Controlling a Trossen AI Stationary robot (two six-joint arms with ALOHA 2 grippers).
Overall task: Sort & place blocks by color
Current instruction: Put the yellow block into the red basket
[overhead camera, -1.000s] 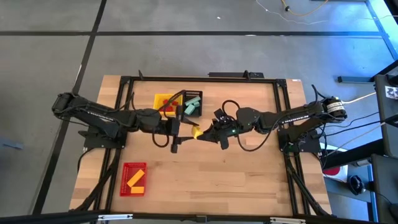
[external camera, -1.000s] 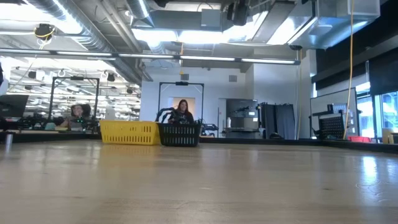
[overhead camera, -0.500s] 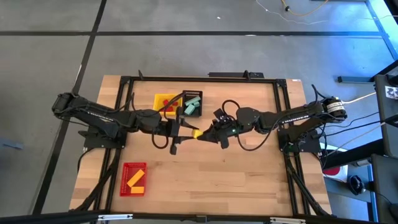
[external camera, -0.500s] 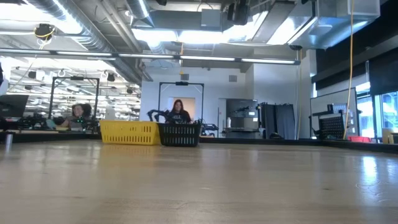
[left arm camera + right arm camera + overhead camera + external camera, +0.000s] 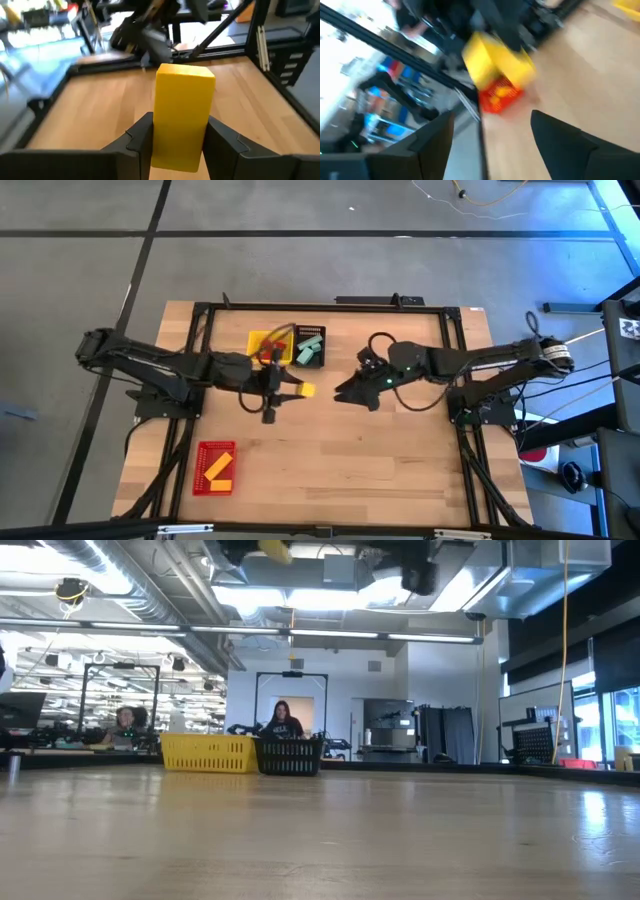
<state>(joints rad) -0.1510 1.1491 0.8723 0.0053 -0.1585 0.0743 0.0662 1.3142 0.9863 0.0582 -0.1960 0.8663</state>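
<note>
A stiff, light yellow block is being gripped across its flat sides by the left gripper, while the right gripper is being held open nearby.

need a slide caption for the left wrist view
Left gripper shut on an upright yellow block above the wooden table, with the right arm beyond it.

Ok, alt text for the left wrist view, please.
A yellow block stands upright, clamped between the left gripper's two dark fingers above the wooden table. Beyond it, blurred, is the other arm and the table's black frame.
</note>
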